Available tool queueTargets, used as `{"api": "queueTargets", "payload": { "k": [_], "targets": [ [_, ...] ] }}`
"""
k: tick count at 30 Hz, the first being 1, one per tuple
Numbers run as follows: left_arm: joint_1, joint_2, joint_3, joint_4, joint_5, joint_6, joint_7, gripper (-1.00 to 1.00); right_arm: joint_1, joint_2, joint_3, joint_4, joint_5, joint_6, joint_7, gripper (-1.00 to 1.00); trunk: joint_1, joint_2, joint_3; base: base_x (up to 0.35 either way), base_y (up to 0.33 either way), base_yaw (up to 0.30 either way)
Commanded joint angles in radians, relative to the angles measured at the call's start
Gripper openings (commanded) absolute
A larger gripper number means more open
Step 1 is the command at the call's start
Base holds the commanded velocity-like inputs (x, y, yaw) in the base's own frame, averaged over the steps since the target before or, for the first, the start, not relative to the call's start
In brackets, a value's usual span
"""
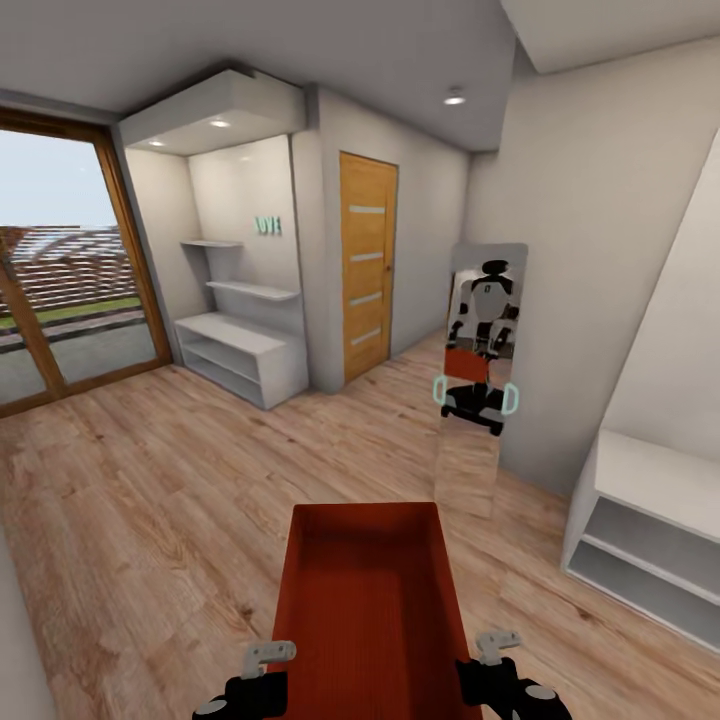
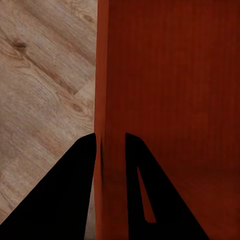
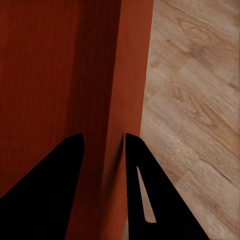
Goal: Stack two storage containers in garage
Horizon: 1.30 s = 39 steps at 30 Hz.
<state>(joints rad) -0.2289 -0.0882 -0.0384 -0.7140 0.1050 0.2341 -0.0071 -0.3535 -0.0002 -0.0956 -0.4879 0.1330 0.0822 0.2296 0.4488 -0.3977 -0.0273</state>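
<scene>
One orange-red open-topped storage container (image 1: 368, 600) hangs in front of me above the light wood plank floor, carried between both arms. My left gripper (image 1: 268, 662) is shut on the container's left wall (image 2: 107, 100), one finger on each side of it. My right gripper (image 1: 492, 652) is shut on the right wall (image 3: 127, 100) the same way. The wrist views show plank floor beneath the bin. The garage and its concrete floor are out of view.
A wooden door (image 1: 366, 265) stands ahead in the white wall. A tall mirror (image 1: 478, 380) to its right reflects me holding the bin. White shelf units sit at left (image 1: 240, 355) and right (image 1: 650, 525). A glass sliding door (image 1: 60, 280) is at far left.
</scene>
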Motion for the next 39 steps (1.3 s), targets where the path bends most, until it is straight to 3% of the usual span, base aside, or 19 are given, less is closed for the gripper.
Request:
{"api": "queueTargets", "payload": {
  "k": [1, 15, 27, 39],
  "targets": [
    [-0.001, -0.001, 0.009, -0.004, -0.01, -0.028, 0.015, -1.0, 0.001, 0.005, -0.002, 0.0, 0.007, 0.006, 0.042, -1.0, 0.001, -0.002, -0.002, 0.33, 0.0, 0.0],
    [-0.001, 0.0, 0.009, -0.004, -0.01, -0.028, 0.015, -1.0, 0.001, 0.005, -0.001, 0.0, 0.008, 0.007, 0.042, -1.0, 0.001, -0.002, -0.002, 0.33, 0.0, 0.007],
    [-0.001, -0.001, 0.009, -0.004, -0.01, -0.028, 0.015, -1.0, 0.001, 0.005, -0.002, 0.0, 0.008, 0.007, 0.042, -1.0, 0.001, -0.002, -0.002, 0.33, 0.0, 0.202],
    [-0.001, 0.001, 0.009, -0.004, -0.01, -0.028, 0.015, -1.0, 0.001, 0.005, -0.002, 0.0, 0.008, 0.007, 0.042, -1.0, 0.001, -0.002, -0.002, 0.33, 0.0, 0.014]
  ]
}}
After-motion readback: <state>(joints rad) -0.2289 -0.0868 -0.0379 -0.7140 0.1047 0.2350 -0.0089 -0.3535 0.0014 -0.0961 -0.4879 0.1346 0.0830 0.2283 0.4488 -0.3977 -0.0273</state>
